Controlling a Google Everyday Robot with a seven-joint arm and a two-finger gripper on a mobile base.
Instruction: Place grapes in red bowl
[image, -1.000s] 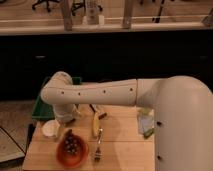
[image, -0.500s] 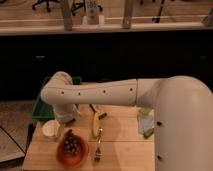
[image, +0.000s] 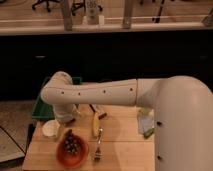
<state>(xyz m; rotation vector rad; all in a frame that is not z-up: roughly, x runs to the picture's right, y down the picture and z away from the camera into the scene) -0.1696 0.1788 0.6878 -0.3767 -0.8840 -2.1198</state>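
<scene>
The red bowl (image: 73, 151) sits near the front left of the wooden table. The dark purple grapes (image: 71, 142) lie inside it. My white arm reaches in from the right across the table. The gripper (image: 66, 121) hangs below the arm's wrist, just above and behind the bowl, to the right of the white cup (image: 50, 128). It holds nothing that I can see.
A banana (image: 95, 125) lies right of the bowl, with a fork (image: 98, 147) in front of it. A green tray (image: 41, 106) stands at the back left. A pale packet and a green item (image: 146, 125) lie at the right, by the arm's body.
</scene>
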